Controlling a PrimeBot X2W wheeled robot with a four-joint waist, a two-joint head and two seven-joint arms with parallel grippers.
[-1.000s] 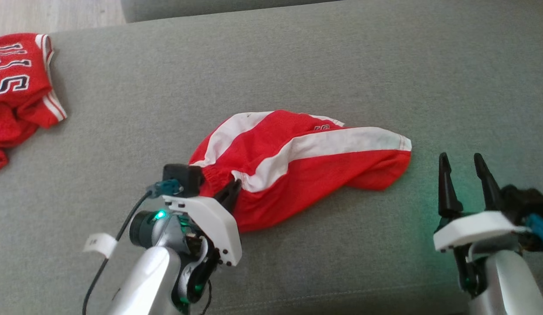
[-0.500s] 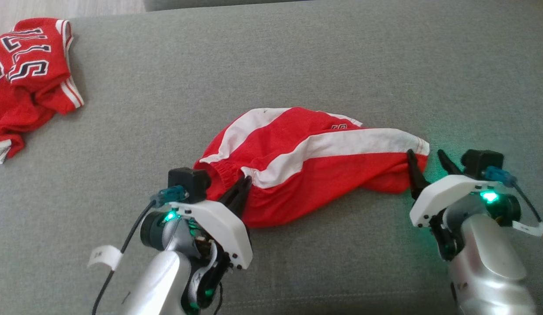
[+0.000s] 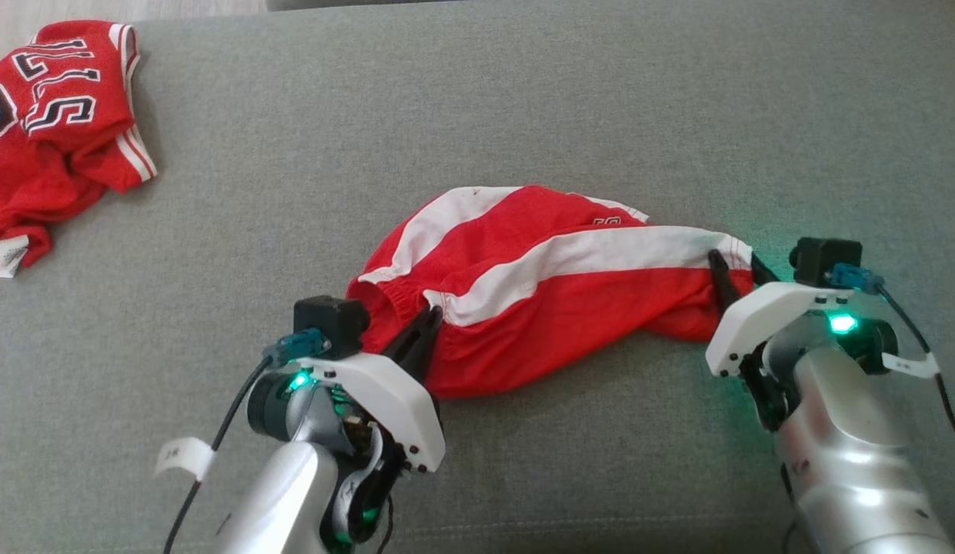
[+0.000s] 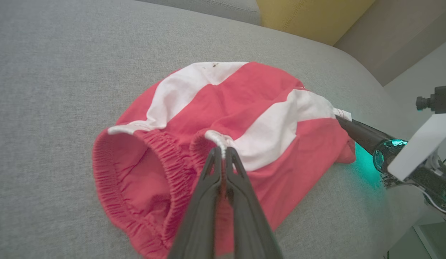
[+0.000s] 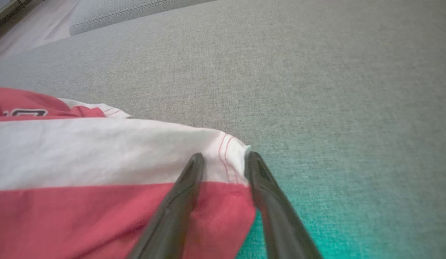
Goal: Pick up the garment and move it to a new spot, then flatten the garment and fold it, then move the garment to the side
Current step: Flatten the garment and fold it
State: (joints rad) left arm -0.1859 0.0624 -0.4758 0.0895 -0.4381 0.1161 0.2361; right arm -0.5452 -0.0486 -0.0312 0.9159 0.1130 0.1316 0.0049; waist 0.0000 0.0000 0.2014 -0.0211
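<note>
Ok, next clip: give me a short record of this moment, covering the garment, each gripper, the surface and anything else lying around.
garment: red and white shorts, bunched, not flat, waistband end toward the left arm
left gripper: shut on the waistband
right gripper: open, fingers either side of the leg hem corner
surface: grey cushion
other: red jersey, crumpled at far left, apart from the shorts
task stage: not yet flattened or folded

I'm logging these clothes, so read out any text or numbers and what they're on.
"LLS", sideways, plus a cut-off digit, on the crumpled red jersey with white trim.
Small mark on the red-and-white striped shorts: too blurred to read.
Mark on the white cable tag: too small.
</note>
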